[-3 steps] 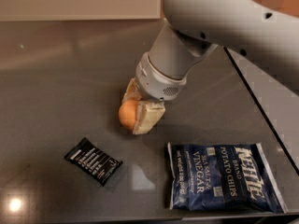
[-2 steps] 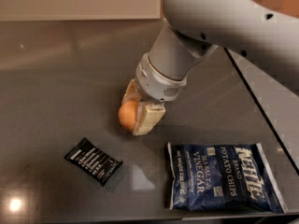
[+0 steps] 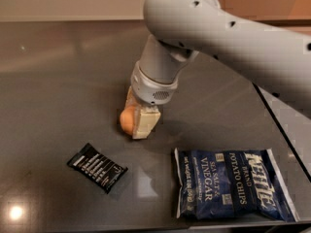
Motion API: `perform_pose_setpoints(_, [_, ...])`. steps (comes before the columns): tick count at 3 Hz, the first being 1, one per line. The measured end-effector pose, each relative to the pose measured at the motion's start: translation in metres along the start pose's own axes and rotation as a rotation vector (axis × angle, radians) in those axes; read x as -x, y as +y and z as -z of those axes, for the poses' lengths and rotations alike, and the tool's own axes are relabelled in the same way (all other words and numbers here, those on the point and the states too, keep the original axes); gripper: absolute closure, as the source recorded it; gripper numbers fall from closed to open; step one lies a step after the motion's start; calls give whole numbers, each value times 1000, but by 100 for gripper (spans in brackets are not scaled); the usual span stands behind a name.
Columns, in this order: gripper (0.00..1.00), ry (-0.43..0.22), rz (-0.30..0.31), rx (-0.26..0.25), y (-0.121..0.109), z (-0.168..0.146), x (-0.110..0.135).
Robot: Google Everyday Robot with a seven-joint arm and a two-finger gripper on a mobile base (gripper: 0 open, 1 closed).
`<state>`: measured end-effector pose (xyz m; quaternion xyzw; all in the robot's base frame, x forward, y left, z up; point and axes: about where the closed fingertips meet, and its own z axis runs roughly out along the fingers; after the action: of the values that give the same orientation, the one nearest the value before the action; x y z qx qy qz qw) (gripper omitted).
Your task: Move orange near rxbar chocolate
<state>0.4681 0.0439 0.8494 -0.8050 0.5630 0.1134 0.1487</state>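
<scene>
The orange [image 3: 127, 121] is a small round fruit held between my gripper's cream-coloured fingers [image 3: 145, 124], low over the dark table, left of centre. My gripper [image 3: 133, 121] hangs from the big grey arm that comes in from the upper right, and it is shut on the orange. The rxbar chocolate [image 3: 97, 167], a small flat black wrapper with white lettering, lies on the table below and left of the gripper, about a hand's width from the orange.
A large dark-blue potato chips bag [image 3: 232, 183] lies flat at the lower right, right of the rxbar. The dark grey table [image 3: 58, 91] has an edge running diagonally at the right. The arm's bulk [image 3: 228, 38] fills the upper right.
The gripper with the orange has moved a little to the left and lower. The rxbar and chips bag have not moved.
</scene>
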Motion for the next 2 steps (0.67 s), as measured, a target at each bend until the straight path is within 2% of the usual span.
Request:
perform_pose_setpoints(1, [100,54,-50,37,-16,-22,-3])
perform_pose_setpoints(2, [100,56,-51,38,-17,-20,-3])
